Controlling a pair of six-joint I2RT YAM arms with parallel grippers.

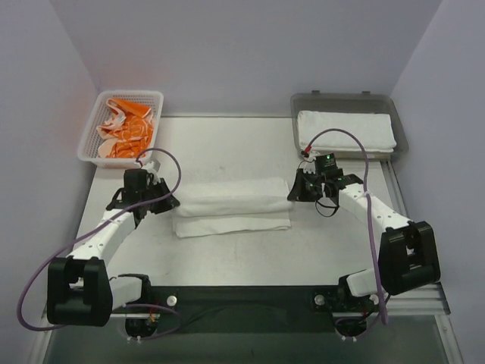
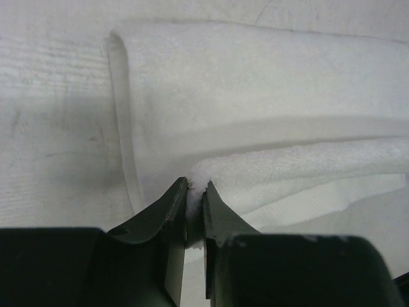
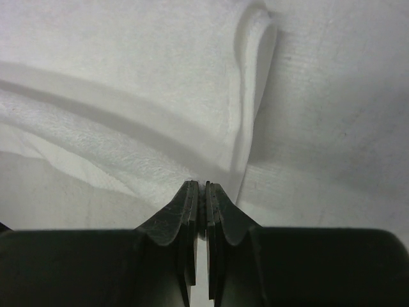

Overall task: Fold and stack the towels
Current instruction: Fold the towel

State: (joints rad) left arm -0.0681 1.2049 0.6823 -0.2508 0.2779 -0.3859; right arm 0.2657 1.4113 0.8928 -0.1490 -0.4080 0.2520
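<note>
white towel [image 2: 268, 115]: cut off, right edge | its corner: hidden inside left gripper [image 2: 195, 187] | orange towels [image 1: 127, 130], upper left: print too small

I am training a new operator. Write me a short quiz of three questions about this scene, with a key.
1. True or false: the left gripper pinches the white towel lying mid-table.
2. Fill in: the folded towel in the grey tray is ___ in colour.
3. Where are the orange-and-white towels? A in the white basket; B in the tray; C mid-table.
Key: 1 true; 2 white; 3 A.
</note>
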